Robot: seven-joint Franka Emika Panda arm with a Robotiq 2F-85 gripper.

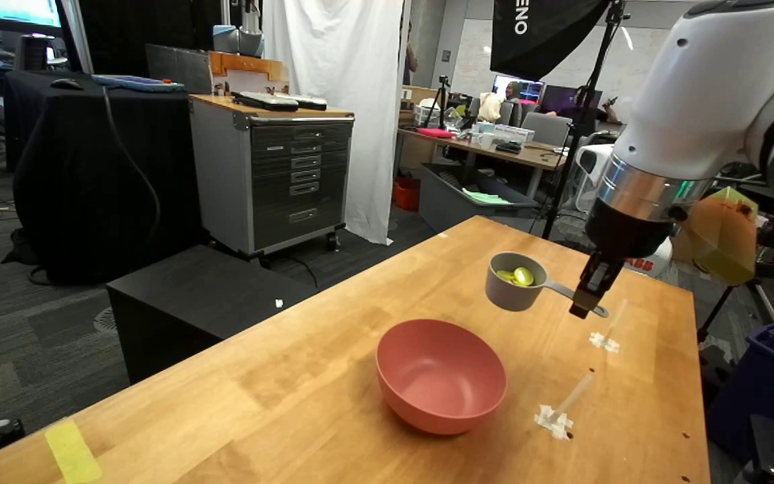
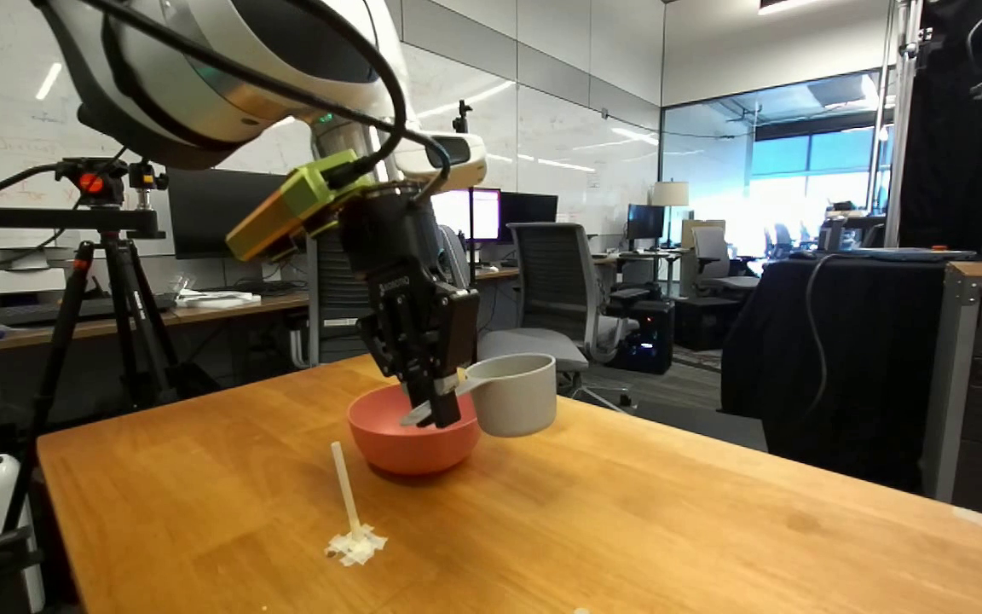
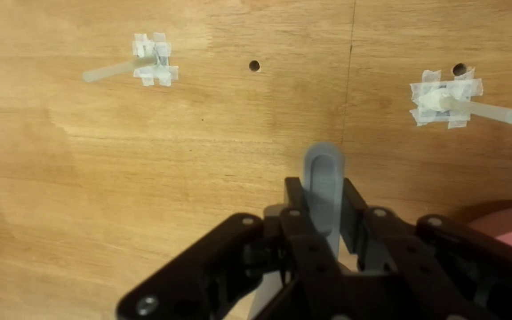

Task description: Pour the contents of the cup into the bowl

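The grey cup point(image 1: 511, 294) hangs in the air over the table, roughly upright, with the yellow-green contents point(image 1: 523, 276) showing inside it. My gripper point(image 1: 587, 304) is shut on its handle, and in the wrist view the handle's end point(image 3: 323, 178) pokes out between the fingertips. The cup's round body is mostly hidden there under the gripper. A salmon-pink bowl point(image 1: 437, 376) rests on the table to one side of the cup, not under it, and its visible inside holds nothing. In an exterior view the gripper partly covers the bowl point(image 2: 414, 450). Only the bowl's edge point(image 3: 505, 222) enters the wrist view.
Two pale sticks point(image 3: 118, 70) point(image 1: 570, 398) rise from taped patches on the wooden table point(image 1: 293, 403). One of them stands close to the bowl. A yellow tape strip point(image 1: 72, 452) marks a corner, and a black box point(image 1: 205, 302) sits beyond the table's edge.
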